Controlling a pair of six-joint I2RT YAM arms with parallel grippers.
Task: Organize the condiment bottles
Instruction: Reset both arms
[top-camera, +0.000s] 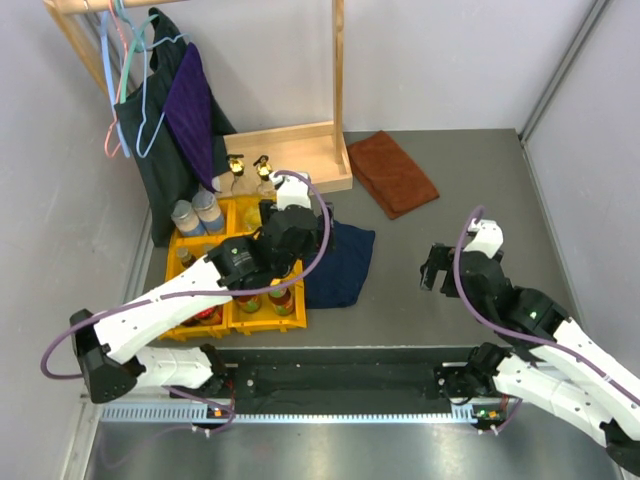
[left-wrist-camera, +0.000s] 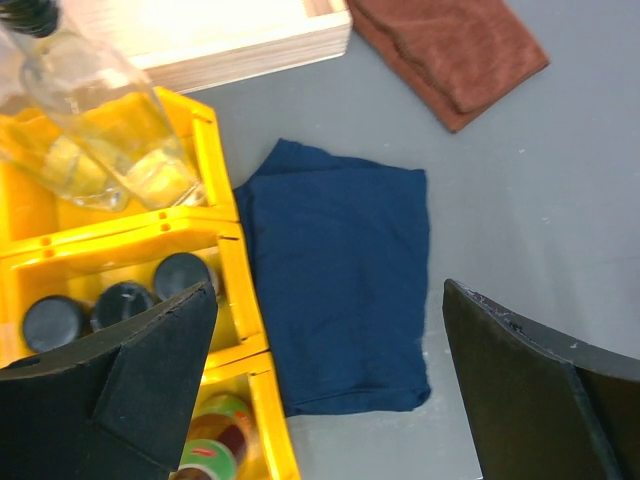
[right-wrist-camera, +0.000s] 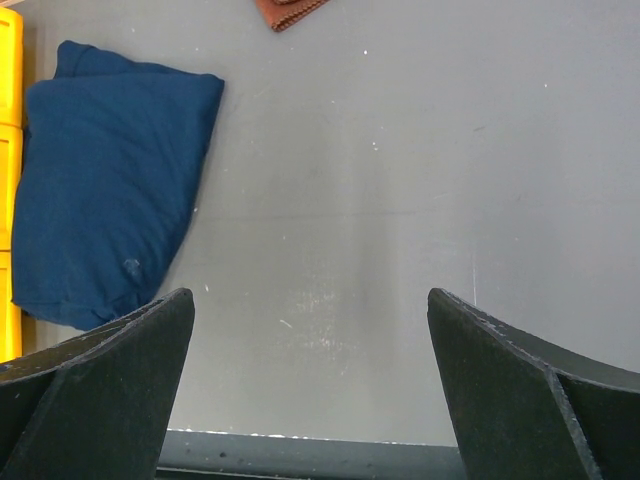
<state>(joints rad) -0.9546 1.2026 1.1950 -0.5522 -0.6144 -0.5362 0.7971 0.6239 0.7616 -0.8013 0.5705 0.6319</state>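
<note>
Left hand (left-wrist-camera: 330, 385) and right hand (right-wrist-camera: 310, 385) hang released, empty. Better the left descends straight onto one black-capped bottle (left-wrist-camera: 183, 275), not bumping the others.

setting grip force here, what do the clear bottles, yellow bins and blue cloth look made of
The clear bottles look like glass: see-through, glossy, with sharp highlights, though hard clear plastic is possible. The yellow bins seem moulded plastic, smooth with a slight sheen and thin ribbed walls. The blue cloth is soft matte fabric, folded, with creases.
</note>
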